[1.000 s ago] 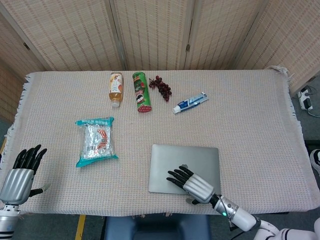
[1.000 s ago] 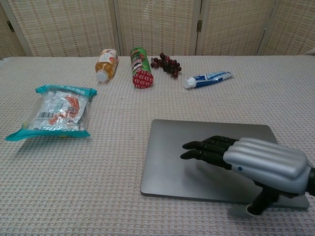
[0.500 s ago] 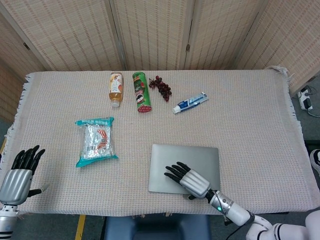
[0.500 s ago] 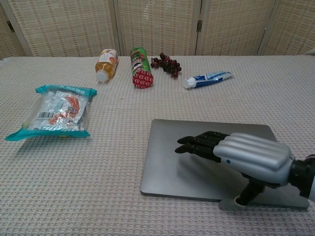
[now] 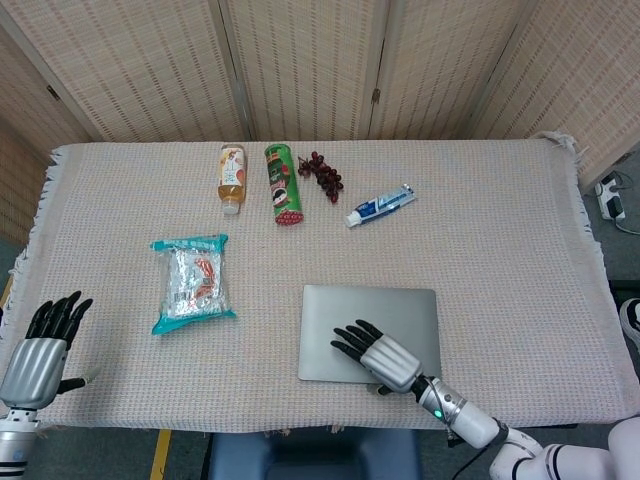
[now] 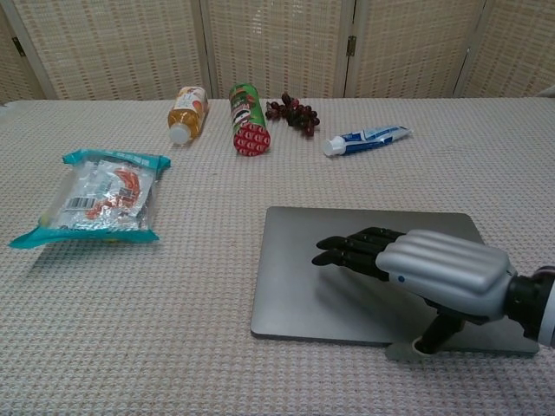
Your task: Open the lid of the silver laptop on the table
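The silver laptop (image 5: 370, 315) (image 6: 347, 251) lies flat near the table's front edge, right of centre. My right hand (image 5: 378, 357) (image 6: 429, 275) reaches over its lid from the front, dark fingers (image 6: 355, 250) stretched out just above the top. The thumb (image 6: 436, 333) points down and hooks the lid's front edge. That edge is not raised, and no strip of the base (image 6: 486, 350) shows beneath it. My left hand (image 5: 42, 350) hangs open off the table's front left corner, holding nothing; the chest view does not show it.
A teal snack bag (image 5: 192, 282) (image 6: 95, 198) lies left of the laptop. At the back are a juice bottle (image 5: 232, 177), a green chips can (image 5: 281, 184), dark grapes (image 5: 322, 175) and a toothpaste tube (image 5: 381, 205). Folding screens stand behind the table.
My right hand has shifted left along the lid and its thumb has caught the front edge. The closed laptop has slid slightly back. The left hand has stayed put.
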Robot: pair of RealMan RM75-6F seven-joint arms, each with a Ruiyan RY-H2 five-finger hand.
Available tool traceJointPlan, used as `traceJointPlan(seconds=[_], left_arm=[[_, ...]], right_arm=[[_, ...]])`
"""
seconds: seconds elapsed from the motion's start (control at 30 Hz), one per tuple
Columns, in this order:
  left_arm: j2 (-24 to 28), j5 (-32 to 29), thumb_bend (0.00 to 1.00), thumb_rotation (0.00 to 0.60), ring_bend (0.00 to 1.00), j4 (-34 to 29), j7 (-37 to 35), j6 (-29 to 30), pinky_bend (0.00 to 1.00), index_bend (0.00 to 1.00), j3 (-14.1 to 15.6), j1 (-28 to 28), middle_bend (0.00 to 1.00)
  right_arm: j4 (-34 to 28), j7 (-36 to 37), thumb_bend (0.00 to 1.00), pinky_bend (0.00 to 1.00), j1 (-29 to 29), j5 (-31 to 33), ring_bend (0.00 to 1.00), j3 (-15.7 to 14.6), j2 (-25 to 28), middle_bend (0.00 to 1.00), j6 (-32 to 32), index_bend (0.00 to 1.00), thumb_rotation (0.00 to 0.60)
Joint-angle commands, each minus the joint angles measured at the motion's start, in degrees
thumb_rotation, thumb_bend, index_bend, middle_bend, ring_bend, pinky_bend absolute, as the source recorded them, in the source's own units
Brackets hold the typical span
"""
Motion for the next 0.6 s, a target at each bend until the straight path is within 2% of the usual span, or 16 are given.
traceJointPlan(seconds=[0.03, 0.13, 0.23, 0.6], left_arm=[[-0.41, 0.46, 0.19, 0.600, 0.04, 0.29, 0.05, -0.02, 0.00, 0.09, 0.09, -0.17, 0.05], [-0.88, 0.82, 0.19, 0.600, 0.04, 0.70, -0.13, -0.03, 0.00, 0.09, 0.04, -0.42, 0.05], [-1.11, 1.00, 0.19, 0.600, 0.04, 0.73, -0.01, -0.42, 0.00, 0.09, 0.05, -0.75, 0.05], [-6.11, 5.70, 0.19, 0.600, 0.06, 4.65, -2.95, -2.68, 0.00, 0.12, 0.91, -4.12, 0.08]], right_arm=[[0.03, -0.54, 0.41, 0.00, 0.18, 0.46, 0.00, 0.15, -0.13, 0.00, -0.09, 0.00, 0.600], [-0.29, -1.75, 0.52, 0.00, 0.40, 0.83, 0.00, 0.46, -0.06, 0.00, 0.04, 0.00, 0.600], [-1.11, -3.76, 0.59, 0.00, 0.61, 1.66, 0.00, 1.06, 0.41, 0.00, -0.09, 0.00, 0.600], [-8.14, -16.42, 0.59, 0.00, 3.11, 7.26, 0.00, 5.74, 4.27, 0.00, -3.07, 0.00, 0.600]])
